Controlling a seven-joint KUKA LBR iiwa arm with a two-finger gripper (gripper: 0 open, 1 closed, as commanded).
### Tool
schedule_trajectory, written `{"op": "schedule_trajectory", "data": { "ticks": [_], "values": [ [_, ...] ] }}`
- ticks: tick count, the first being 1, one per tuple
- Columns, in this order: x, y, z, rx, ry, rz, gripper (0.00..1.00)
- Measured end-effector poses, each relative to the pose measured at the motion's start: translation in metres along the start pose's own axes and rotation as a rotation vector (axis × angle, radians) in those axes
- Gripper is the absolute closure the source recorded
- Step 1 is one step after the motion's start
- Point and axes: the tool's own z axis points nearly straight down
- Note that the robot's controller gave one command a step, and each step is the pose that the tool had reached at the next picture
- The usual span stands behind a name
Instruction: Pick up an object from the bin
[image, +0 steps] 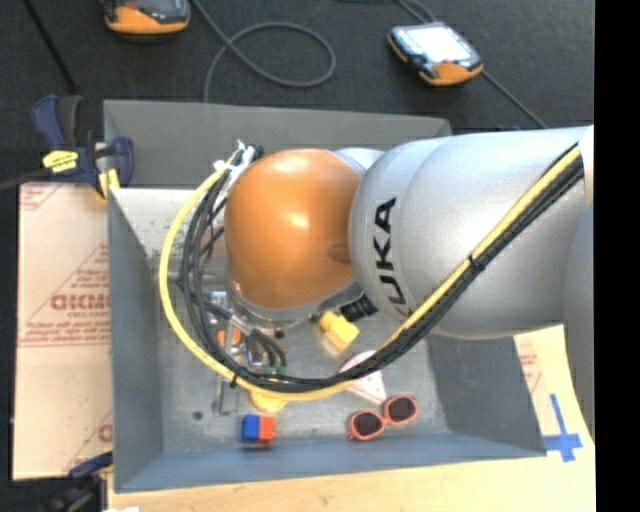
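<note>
Grey metal bin (140, 330), floor thinly stocked, loose things lying toward the front wall. Arm: orange wrist cover (285, 225) hung low over mid-floor, apparently to bring the gripper (238, 362) down among them; cables mask it, so spread or closed cannot be told. Nearest: yellow lump (266, 403), perhaps a toy, just beside it. Small blue-and-orange block (257, 428) close in front. Red sunglasses (383, 418) well apart, right.
</note>
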Motion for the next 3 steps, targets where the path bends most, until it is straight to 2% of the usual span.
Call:
{"op": "schedule_trajectory", "data": {
  "ticks": [1,2,3],
  "values": [
    [-0.002,-0.001,-0.005,-0.002,-0.008,0.005,0.0],
    [-0.001,-0.051,0.03,-0.003,-0.01,-0.004,0.0],
    [-0.026,-0.08,0.068,0.002,-0.009,-0.043,0.0]
  ]
}}
